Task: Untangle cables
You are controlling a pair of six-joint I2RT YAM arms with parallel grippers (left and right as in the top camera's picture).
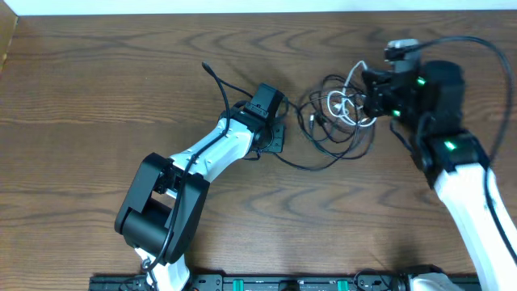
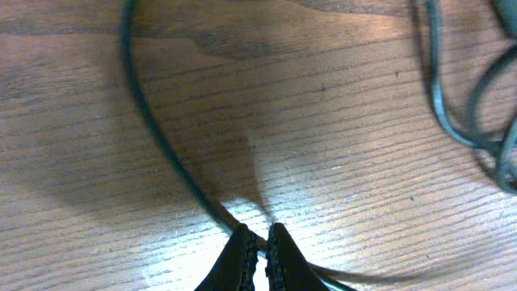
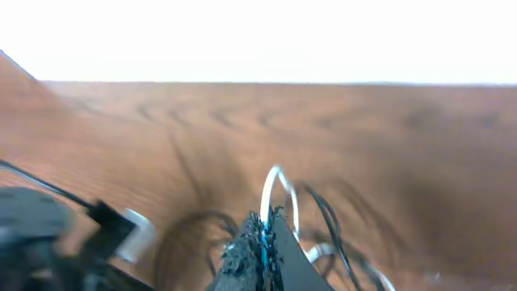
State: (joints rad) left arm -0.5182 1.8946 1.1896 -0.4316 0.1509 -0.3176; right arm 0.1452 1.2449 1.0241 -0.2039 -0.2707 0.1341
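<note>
Your left claw (image 2: 260, 241) pinches black cable (image 2: 149, 121), right claw (image 3: 262, 234) white cable (image 3: 265, 190) (wrist cams only); overhead shows tangle (image 1: 335, 113) near counter's (image 1: 97, 81) far edge.

The left arm (image 1: 216, 147) has smooth white shell links between bulky black joint housings, and a thin black wire (image 1: 198, 153) runs along its white link. The right arm (image 1: 468, 194) is also white and black, with small green lights (image 1: 419, 81). The left gripper (image 2: 260, 230) has black tapered fingers with ridged inner pads. The right gripper (image 3: 265, 218) is black, rough-edged and blurred.
</note>
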